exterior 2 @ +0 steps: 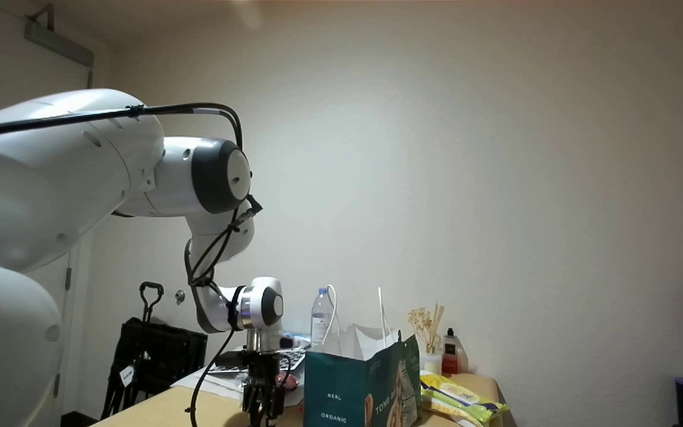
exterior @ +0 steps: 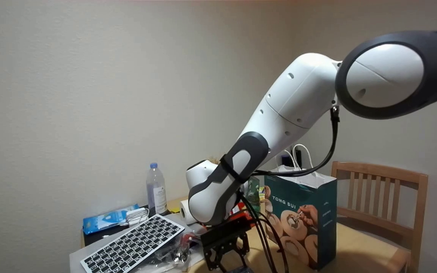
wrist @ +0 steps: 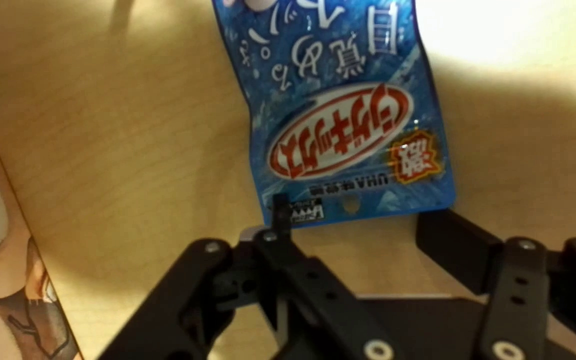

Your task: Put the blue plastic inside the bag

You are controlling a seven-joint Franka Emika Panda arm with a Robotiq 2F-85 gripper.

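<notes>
Robotiq gripper (wrist: 355, 220), jaws partly open, fills the wrist view's bottom; a blue Shigekix pouch (wrist: 338, 110) lies on the wood-grain table (wrist: 143, 175) at upper center, probably light, pliable, slick, best pinched across its lower sides.

arm (exterior: 302, 91): white, rounded, dark-grey bands (exterior 2: 211, 178) | cables (exterior 2: 51, 122): black | claw (wrist: 354, 220): black, jointed, silvery screws (wrist: 378, 349)
</notes>
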